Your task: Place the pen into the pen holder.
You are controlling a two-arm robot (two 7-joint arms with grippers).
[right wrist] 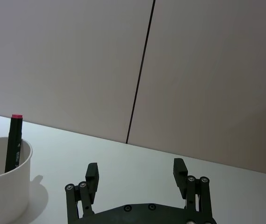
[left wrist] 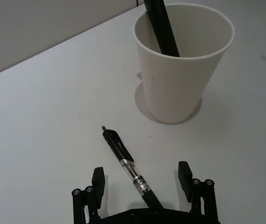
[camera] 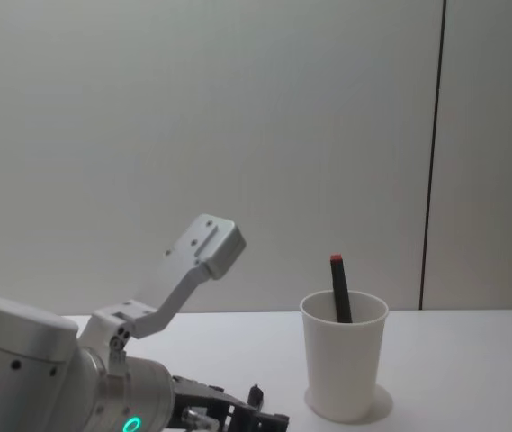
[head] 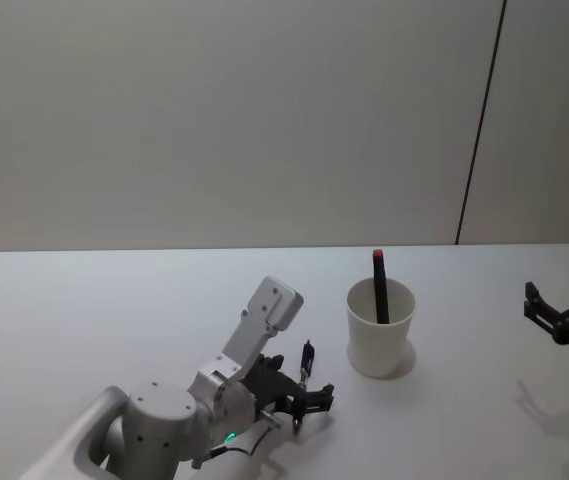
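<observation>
Lab: bare white table point(head: 84, 320), plain wall point(head: 214, 120)

The pen holder point(left wrist: 184, 70), upper right of the left wrist view, looks like matt white paper, smooth-walled, with a rolled rim. The marker point(left wrist: 163, 28) standing in it has a dull black barrel with little shine. The pen point(left wrist: 129, 165) at lower centre is glossy black plastic with a clear section and a printed band. The tabletop point(left wrist: 44, 140) is smooth, white and matt. The fingers point(left wrist: 98, 184) of the left gripper point(left wrist: 141, 171) are matt black, seemingly plastic, with bright metal pins at the joints; the right gripper point(right wrist: 135, 166) looks the same. The left arm's shell point(head: 264, 320), lower left of the head view, is smooth pale grey with a soft sheen. The wall point(head: 214, 120) is plain and matt.
</observation>
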